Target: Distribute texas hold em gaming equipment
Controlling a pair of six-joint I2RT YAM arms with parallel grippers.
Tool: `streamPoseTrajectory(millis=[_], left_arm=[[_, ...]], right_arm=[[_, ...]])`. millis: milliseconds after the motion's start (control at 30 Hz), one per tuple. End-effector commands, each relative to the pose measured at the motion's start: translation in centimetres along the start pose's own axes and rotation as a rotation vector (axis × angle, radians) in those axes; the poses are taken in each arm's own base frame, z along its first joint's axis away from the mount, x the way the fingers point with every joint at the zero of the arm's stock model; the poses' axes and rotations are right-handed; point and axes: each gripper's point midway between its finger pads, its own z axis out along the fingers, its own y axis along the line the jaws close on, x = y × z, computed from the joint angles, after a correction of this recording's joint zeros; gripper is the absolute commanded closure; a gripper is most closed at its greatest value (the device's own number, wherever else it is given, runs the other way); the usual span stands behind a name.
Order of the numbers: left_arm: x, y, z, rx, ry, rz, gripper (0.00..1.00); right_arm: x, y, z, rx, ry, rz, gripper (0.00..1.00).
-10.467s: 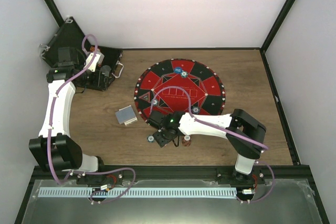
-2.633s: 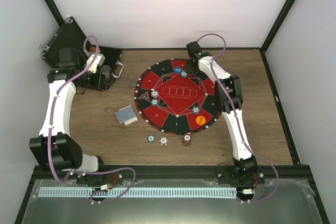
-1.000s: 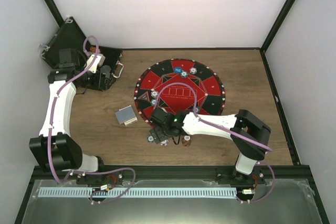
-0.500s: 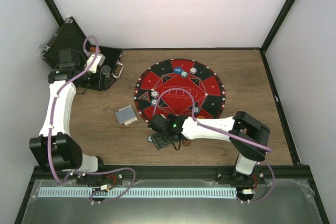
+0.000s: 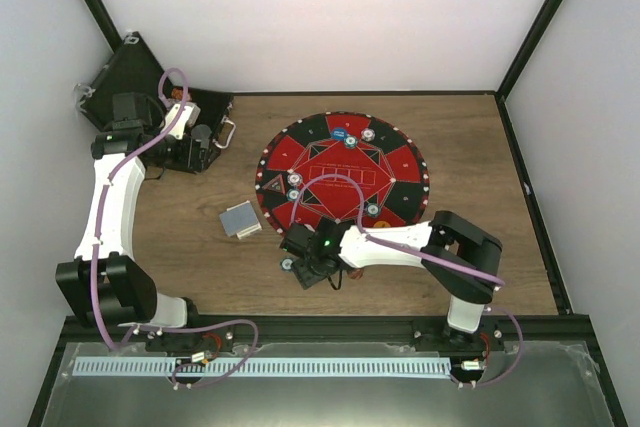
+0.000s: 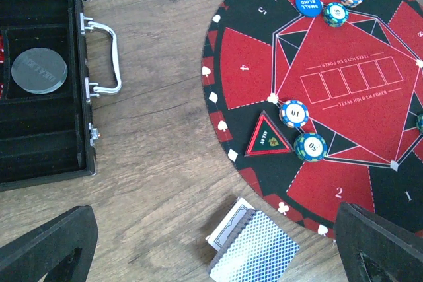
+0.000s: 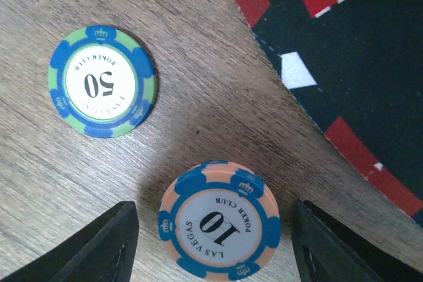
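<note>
A peach-and-blue "10" poker chip stack [image 7: 219, 228] sits on the wood just off the mat's near edge. My right gripper [image 7: 215, 204] is low over it and open, one finger on each side with a gap either way. A green-and-blue "50" chip [image 7: 102, 81] lies nearby, also seen from above [image 5: 287, 265]. Several chips [image 6: 294, 113] and a blue button [image 6: 307, 2] rest on the mat [image 5: 343, 162]. The card deck [image 6: 254, 249] lies left of the mat. My left gripper [image 6: 217, 209] hangs open and empty by the case.
The open black case [image 6: 39, 130] with a silver handle [image 6: 106, 57] sits at the back left and holds a silver disc [image 6: 39, 70]. A triangular all-in marker [image 6: 268, 138] lies on the mat. My right arm [image 5: 400, 239] stretches across the mat's near edge.
My right arm swung from the mat's far side to the chips at the near edge. Over the last second it settled over the "10" chip and its jaws widened slightly. The left arm stayed still.
</note>
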Motion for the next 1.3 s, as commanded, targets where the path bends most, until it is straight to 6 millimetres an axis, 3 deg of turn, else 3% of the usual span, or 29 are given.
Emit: streamPoseTrajectory(millis=[0,733,1100,1267], left_arm=[[-0.8,-0.1,-1.0,-0.012,-0.029,0.009,0.0],[-0.5,-0.3,-0.9,0.0,-0.023,0.005,0.0],[-0.7,-0.6,-1.1,0.012,-0.027,0.006,0.0],[-0.7,-0.6,-1.1,0.013,-0.026,0.007,0.0]], right_arm=[[-0.2,0.3,0.3,0.002,-0.007,-0.003,0.36],[-1.3,0.4,-0.9,0.014,-0.037,-0.005,0.64],[-2.6,0.0,-3.5,0.038,-0.081,-0.017,0.65],[-3.5,-2.1,-4.9,0.078,-0.102,0.016,0.65]])
